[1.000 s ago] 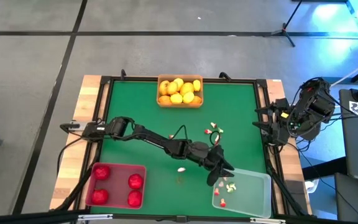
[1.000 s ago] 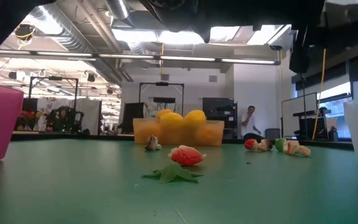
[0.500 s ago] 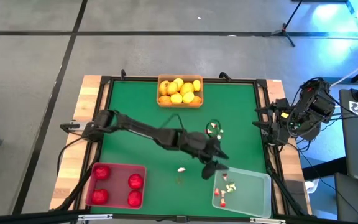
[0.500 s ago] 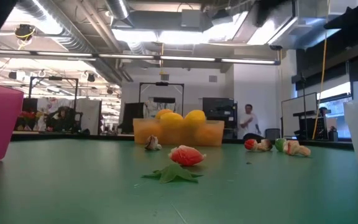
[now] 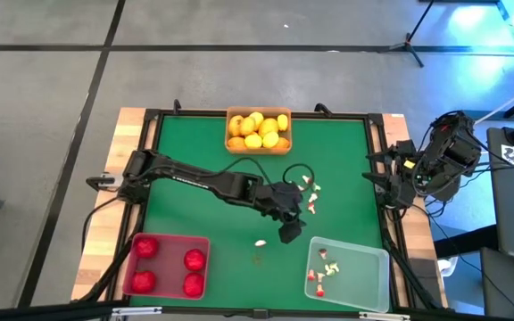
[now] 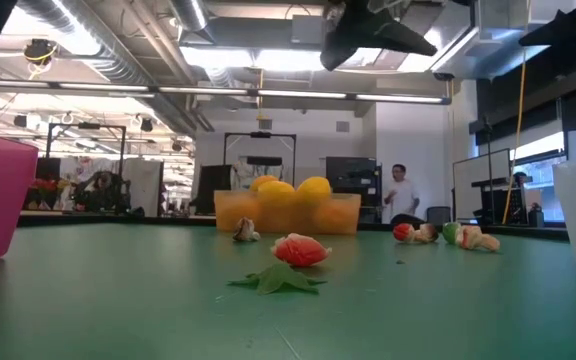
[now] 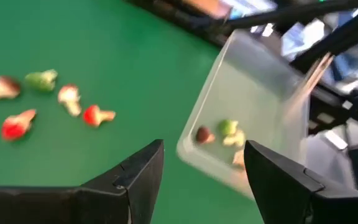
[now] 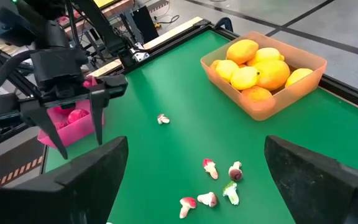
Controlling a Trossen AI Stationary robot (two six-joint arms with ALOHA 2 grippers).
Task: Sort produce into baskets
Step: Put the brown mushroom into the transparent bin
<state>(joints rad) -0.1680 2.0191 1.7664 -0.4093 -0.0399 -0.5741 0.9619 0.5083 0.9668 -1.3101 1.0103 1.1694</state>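
Showed a green worktop point(image 5: 194, 143) bounded by a dark raised rail, with wooden margins outside it. Reached from the rail on its own side across the middle with the left arm, ending in the left claw point(image 5: 289, 234), hung above the worktop between the loose bits and the clear basket point(image 5: 364, 272), fingers part open and holding nothing, as confirmed in the left wrist view point(image 7: 204, 149). Kept the right claw point(image 5: 382, 183) parked at the opposite rail, spread wide and likewise empty point(image 8: 194, 149). Placed three baskets at the margins: the orange basket point(image 5: 258, 150) against the far rail, the red basket point(image 5: 168, 267) and the clear basket at the two near corners. Judged largely done: yellow and orange fruits point(image 5: 257, 129) gathered in the orange basket, four red fruits point(image 5: 145, 247) in the red basket, several small bits point(image 5: 324, 272) already in the clear basket. Left to sort: a cluster of small bits point(image 5: 310, 187) just beyond the left claw, plus a lone red-and-white piece point(image 5: 261, 242) with a green leaf point(image 5: 258, 259) nearer the front. Offered open green all around these pieces, well apart from every rail and basket wall; called for care only at the clear basket's rim.
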